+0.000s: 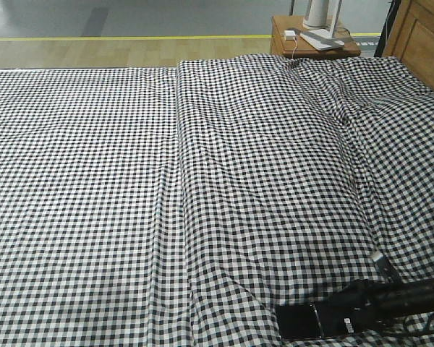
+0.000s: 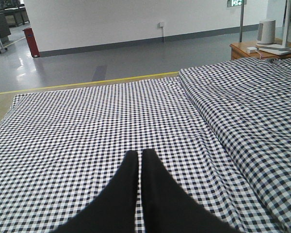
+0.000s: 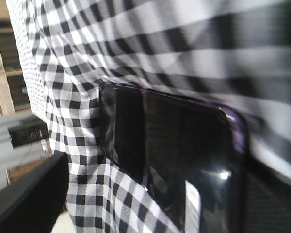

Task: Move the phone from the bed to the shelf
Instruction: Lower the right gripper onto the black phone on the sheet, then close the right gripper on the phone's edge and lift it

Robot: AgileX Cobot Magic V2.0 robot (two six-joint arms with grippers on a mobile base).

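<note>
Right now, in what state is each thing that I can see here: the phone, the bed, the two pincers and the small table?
phone: lying flat on the bed, not lifted.
bed: covered with checked cloth, creased.
left pincer: shut, empty, above the bed.
right pincer: open, a finger on each side of the phone.
small table: upright, white things on top.

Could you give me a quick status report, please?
Left gripper shut, empty, over the bed. Right gripper at the phone, jaws open. Phone flat on bed, nothing covering it.
</note>
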